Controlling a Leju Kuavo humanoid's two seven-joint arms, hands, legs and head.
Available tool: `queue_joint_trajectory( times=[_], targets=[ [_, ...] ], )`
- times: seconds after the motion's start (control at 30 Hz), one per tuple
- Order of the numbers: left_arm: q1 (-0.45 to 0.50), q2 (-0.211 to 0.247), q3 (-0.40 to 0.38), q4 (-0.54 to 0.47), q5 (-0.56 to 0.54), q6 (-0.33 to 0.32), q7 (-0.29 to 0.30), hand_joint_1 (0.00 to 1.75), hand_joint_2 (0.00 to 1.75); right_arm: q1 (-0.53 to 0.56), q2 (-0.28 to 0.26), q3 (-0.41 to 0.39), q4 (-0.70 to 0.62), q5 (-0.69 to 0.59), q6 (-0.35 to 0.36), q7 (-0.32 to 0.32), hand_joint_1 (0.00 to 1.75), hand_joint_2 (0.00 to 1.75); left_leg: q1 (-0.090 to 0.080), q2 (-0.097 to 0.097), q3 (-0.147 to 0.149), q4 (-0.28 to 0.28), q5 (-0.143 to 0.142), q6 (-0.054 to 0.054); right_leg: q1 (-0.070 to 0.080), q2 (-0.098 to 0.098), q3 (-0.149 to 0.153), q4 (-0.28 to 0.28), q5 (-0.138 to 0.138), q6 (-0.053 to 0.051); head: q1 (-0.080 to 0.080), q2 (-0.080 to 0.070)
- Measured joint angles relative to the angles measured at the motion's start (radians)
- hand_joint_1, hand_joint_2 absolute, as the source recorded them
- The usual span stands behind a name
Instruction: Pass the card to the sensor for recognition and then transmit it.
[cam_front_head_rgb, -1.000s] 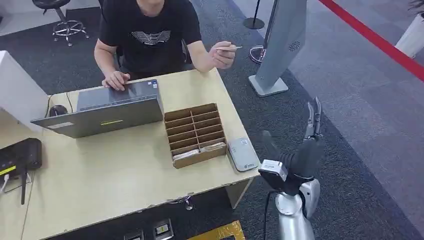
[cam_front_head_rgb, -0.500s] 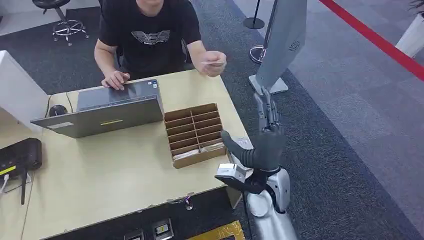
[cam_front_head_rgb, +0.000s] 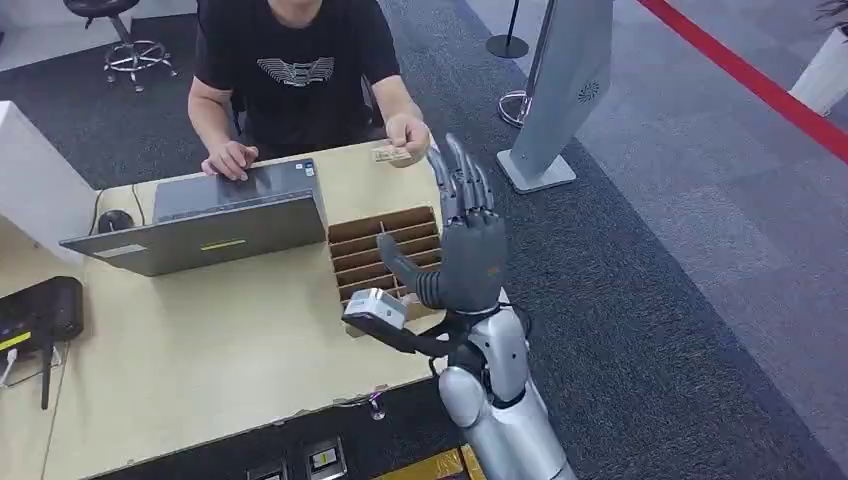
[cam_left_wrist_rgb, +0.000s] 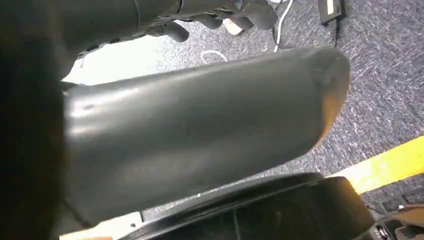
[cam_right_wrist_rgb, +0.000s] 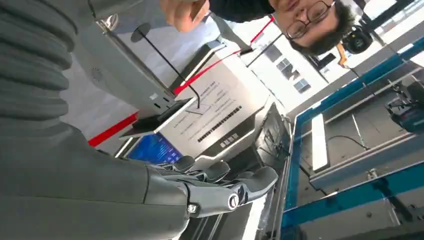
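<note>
Card: held by the seated person's hand over the desk's far edge. Right hand: raised just beside it, fingers spread, empty. Left hand: fingers curled, grip indeterminate.

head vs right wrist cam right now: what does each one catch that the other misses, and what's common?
Head view alone: the desk, the laptop, the wooden divider box, the black device at the desk's left edge, and the card pinched in the person's hand just beyond the right hand's fingertips.

Right wrist view alone: a kiosk with a blue screen and blue framing behind.

Both: the right hand, raised with its fingers apart and holding nothing, and the person's hand reaching toward it.
</note>
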Motion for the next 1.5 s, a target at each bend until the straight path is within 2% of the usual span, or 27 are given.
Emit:
queue_joint_trajectory(
  times=[0.07, 0.13, 0.3, 0.53, 0.7, 0.9, 1.33, 1.5],
  targets=[
    [-0.006, 0.000, 0.000, 0.000, -0.004, -0.008, 0.000, 0.00, 0.00, -0.055, -0.033, 0.068, 0.027, 0.048, 0.000, 0.131, 0.00, 1.75, 0.000, 0.000, 0.000, 0.000, 0.000, 0.000, 0.000, 0.000, 0.000, 0.000, 0.000, 0.000, 0.000, 0.000],
    [-0.011, 0.000, -0.001, 0.000, -0.010, -0.011, 0.000, 0.00, 0.00, -0.102, -0.069, 0.143, 0.059, 0.067, 0.000, 0.225, 0.00, 1.75, 0.000, 0.000, 0.000, 0.000, 0.000, 0.000, 0.000, 0.000, 0.000, 0.000, 0.000, 0.000, 0.000, 0.000],
    [-0.022, 0.000, -0.005, 0.000, -0.027, -0.027, 0.010, 0.00, 0.00, -0.192, -0.126, 0.263, 0.142, 0.062, 0.000, 0.329, 0.00, 1.75, 0.000, 0.000, 0.000, 0.000, 0.000, 0.000, 0.000, -0.001, 0.000, 0.000, 0.000, 0.000, 0.000, 0.000],
    [-0.045, 0.000, -0.026, 0.000, -0.034, -0.047, 0.015, 0.00, 0.00, -0.319, -0.153, 0.397, 0.312, 0.007, 0.006, 0.376, 0.00, 1.75, 0.000, 0.000, -0.001, 0.000, 0.000, 0.000, 0.000, -0.001, -0.002, 0.001, 0.000, 0.000, 0.000, 0.000],
    [-0.057, 0.000, -0.030, 0.000, -0.034, -0.052, 0.015, 0.00, 0.00, -0.416, -0.155, 0.483, 0.456, 0.010, 0.079, 0.448, 0.00, 1.75, 0.000, -0.003, -0.002, 0.000, 0.002, -0.001, 0.000, -0.003, -0.002, 0.002, 0.000, 0.000, 0.000, 0.000],
    [-0.058, 0.000, -0.031, 0.000, -0.034, -0.054, 0.015, 0.00, 0.00, -0.458, -0.171, 0.521, 0.532, -0.003, 0.092, 0.482, 0.00, 1.75, 0.000, -0.003, -0.002, 0.000, 0.002, -0.001, 0.000, -0.002, -0.003, 0.002, 0.000, 0.000, 0.000, 0.000],
    [-0.058, 0.001, -0.032, 0.000, -0.034, -0.049, 0.015, 0.00, 0.00, -0.470, -0.199, 0.568, 0.572, 0.006, 0.125, 0.498, 0.00, 1.75, 0.000, -0.003, -0.002, 0.000, 0.002, -0.001, 0.000, -0.001, -0.004, 0.002, 0.000, 0.000, 0.000, 0.000],
    [-0.057, 0.000, -0.032, 0.000, -0.034, -0.046, 0.015, 0.00, 0.00, -0.470, -0.207, 0.581, 0.579, 0.052, 0.093, 0.556, 0.00, 1.75, 0.000, -0.002, -0.002, 0.000, 0.002, -0.001, 0.000, -0.001, -0.004, 0.002, 0.000, 0.000, 0.000, 0.000]
  ],
)
